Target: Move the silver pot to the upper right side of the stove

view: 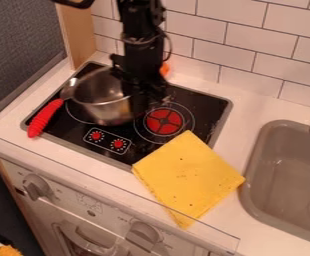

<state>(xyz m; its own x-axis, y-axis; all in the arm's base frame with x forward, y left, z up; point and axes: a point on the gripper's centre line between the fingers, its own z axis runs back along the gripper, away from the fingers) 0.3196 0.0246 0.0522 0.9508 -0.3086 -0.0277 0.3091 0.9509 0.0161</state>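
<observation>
The silver pot [103, 102] sits on the left part of the stove [218, 104], its red handle [45, 118] pointing lower left, the grip's end over the front rim; its long axis slants toward the upper right. Black stovetop shows between the gripper [149, 101] and the right rim. The gripper hangs at the pot's right side; I cannot tell how its jaws stand. A yellow cloth [188, 176] overlaps the front-right corner, beside the sink [268, 170]. Tiled wall [241, 42] rises behind.

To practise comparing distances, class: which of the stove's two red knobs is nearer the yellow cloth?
The right knob, as pictured. The left knob sits farther from the cloth, on the other side of the right one.
</observation>
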